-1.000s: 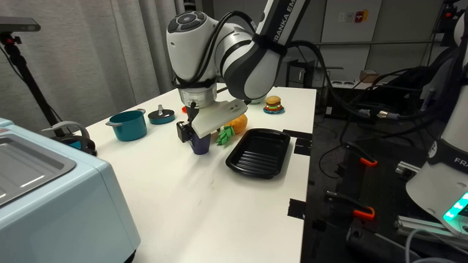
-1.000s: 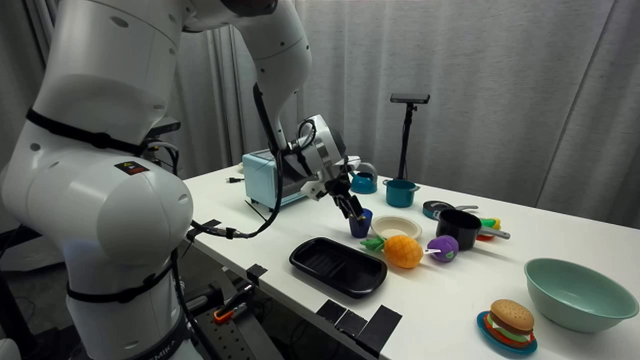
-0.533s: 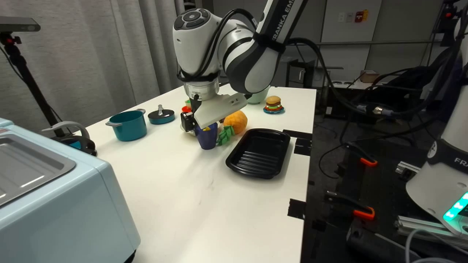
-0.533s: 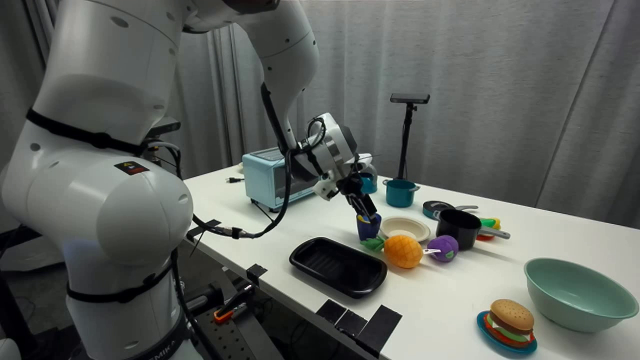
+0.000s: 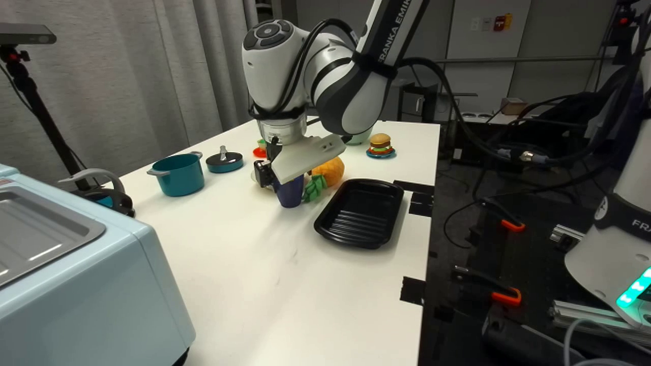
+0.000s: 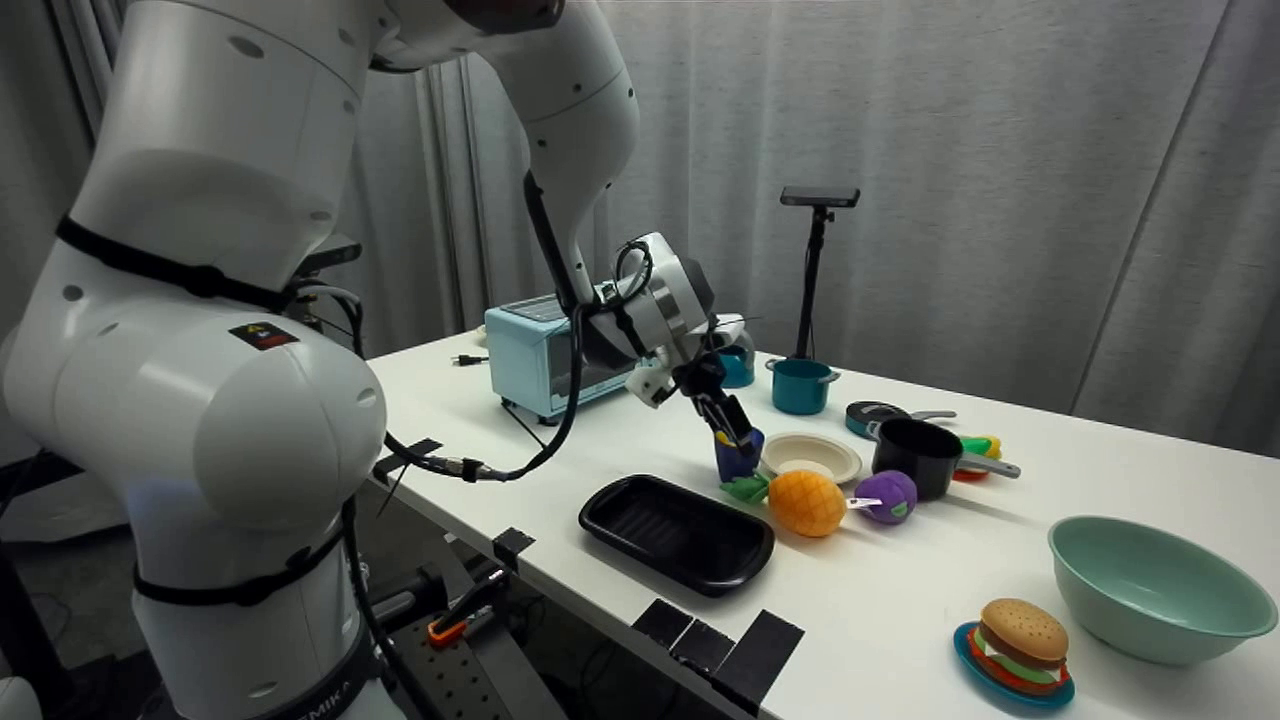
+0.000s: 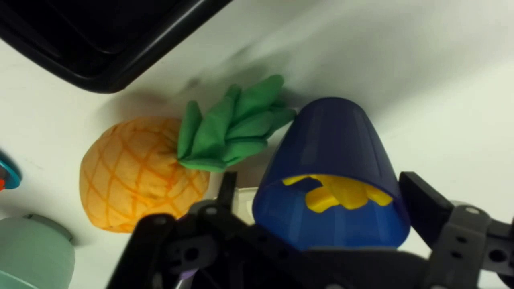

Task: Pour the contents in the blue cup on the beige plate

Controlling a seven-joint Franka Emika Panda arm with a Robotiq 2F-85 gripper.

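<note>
The blue cup [image 5: 290, 195] stands upright on the table and shows in both exterior views [image 6: 738, 462]. In the wrist view the cup [image 7: 333, 140] holds several yellow pieces [image 7: 341, 192]. The beige plate [image 6: 812, 458] lies right beside the cup, bare. Only a bit of the plate [image 7: 244, 202] shows in the wrist view, behind the left finger. My gripper [image 7: 319, 178] is tilted, with its fingers spread on either side of the cup's rim. The right finger is against or very near the cup; a gap shows at the left finger. In an exterior view the gripper [image 6: 736, 432] reaches down to the cup.
A toy pineapple [image 6: 806, 503] lies with its leaves close to the cup. A purple toy vegetable [image 6: 886, 497] and a black pot [image 6: 915, 462] are beyond it. A black tray [image 6: 590, 520] is near the table edge. A teal pot [image 5: 179, 174] and lid stand behind.
Over the last second the gripper and cup have shifted toward the pineapple, and the plate has slid the same way. In the last half second the gripper has lowered slightly.
</note>
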